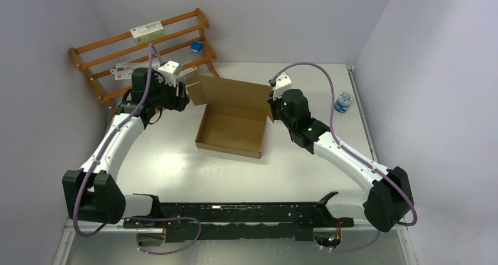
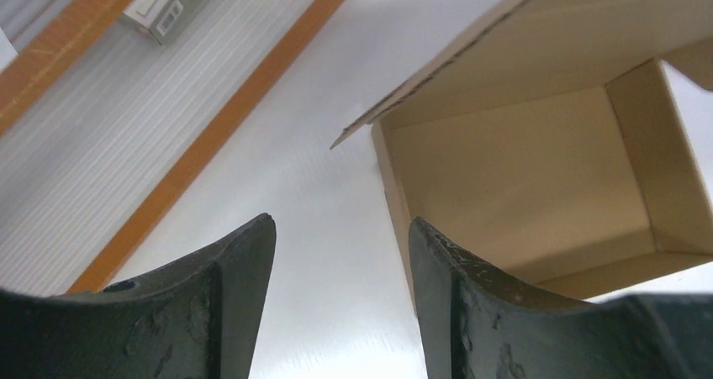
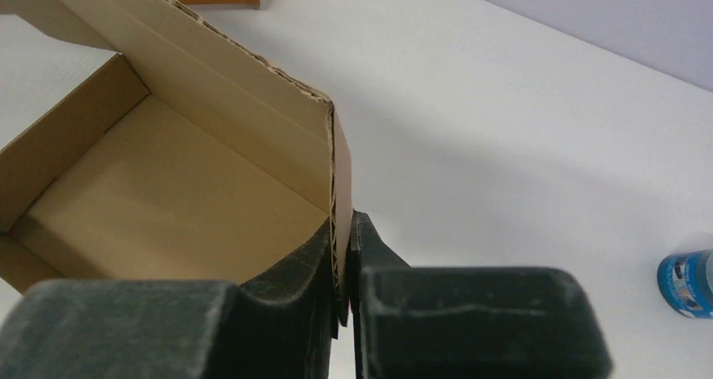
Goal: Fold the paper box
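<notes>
Between R fingers (image 3: 290, 270): paper box (image 3: 168, 194) flap pinched; L fingers (image 2: 227, 299) spread beside.

On the white table (image 1: 170, 165) sits the paper box (image 1: 232, 131). A wooden rack (image 1: 106, 41) and a blue jar (image 1: 343, 102) stand farther back.

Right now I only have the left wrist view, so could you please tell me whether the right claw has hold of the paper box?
Observer: Yes. The right claw is shut on the paper box, pinching a cardboard edge at its far right corner.
Operator: Thank you. Is anything standing near that arm?
Observer: Only a small blue container, upright and well apart from the box, off to its right.
</notes>
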Motion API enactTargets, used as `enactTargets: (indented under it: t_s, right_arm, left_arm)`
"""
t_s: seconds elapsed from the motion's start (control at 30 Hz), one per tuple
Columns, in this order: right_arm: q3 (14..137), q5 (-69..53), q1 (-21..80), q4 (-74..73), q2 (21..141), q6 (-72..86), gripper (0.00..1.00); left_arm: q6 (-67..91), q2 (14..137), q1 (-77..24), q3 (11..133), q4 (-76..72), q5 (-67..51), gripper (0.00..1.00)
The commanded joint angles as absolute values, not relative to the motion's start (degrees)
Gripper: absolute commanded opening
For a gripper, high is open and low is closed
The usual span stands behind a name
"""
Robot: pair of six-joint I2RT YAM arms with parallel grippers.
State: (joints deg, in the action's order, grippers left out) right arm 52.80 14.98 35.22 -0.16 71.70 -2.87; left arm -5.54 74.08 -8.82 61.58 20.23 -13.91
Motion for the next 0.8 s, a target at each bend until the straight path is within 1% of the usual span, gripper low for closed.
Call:
enactTargets:
  t_s: [0.0, 0.07, 0.17, 0.27, 0.33, 0.53, 0.57, 0.7, 0.77]
  right_arm:
    - [52.58, 13.99, 35.38, 2.11, 70.56, -3.26, 0.13]
    - [52.94, 14.0, 35.33, 1.62, 70.82, -3.04, 0.2]
    - [53.49, 13.97, 35.27, 0.45, 70.93, -2.51, 0.27]
    - [53.89, 14.5, 35.37, 0.18, 70.57, -1.58, 0.37]
    - [54.05, 15.19, 35.35, -1.96, 70.18, -1.11, 0.41]
    - [51.52, 15.53, 35.38, -1.06, 68.73, -0.79, 0.42]
    - [51.15, 15.97, 35.35, -0.76, 68.8, -0.49, 0.41]
    - [50.01, 17.16, 35.28, -0.38, 68.62, 1.33, 0.36]
    - [49.31, 17.46, 35.29, -0.32, 68.41, 1.23, 0.3]
  left_arm:
    - [-4.72, 76.31, -2.87, 62.23, 11.13, -30.63, 0.65]
    - [-4.48, 77.66, -1.62, 62.02, 9.2, -36.25, 0.65]
    - [-5.56, 79.52, -1.0, 62.52, 7.88, -40.4, 0.66]
    - [-6.74, 80.85, -0.96, 63.62, 7.17, -41.83, 0.66]
    - [-7.99, 81.27, -0.92, 64.19, 7.07, -41.73, 0.66]
    - [-9.36, 82.4, -0.18, 63.77, 5.74, -44.04, 0.65]
    - [-9.13, 82.74, 1.21, 63.92, 5.57, -44.86, 0.65]
    - [-9.54, 83.9, 1.49, 64.29, 5.24, -47.84, 0.64]
    - [-9.99, 84.45, 1.49, 64.07, 4.45, -48.93, 0.64]
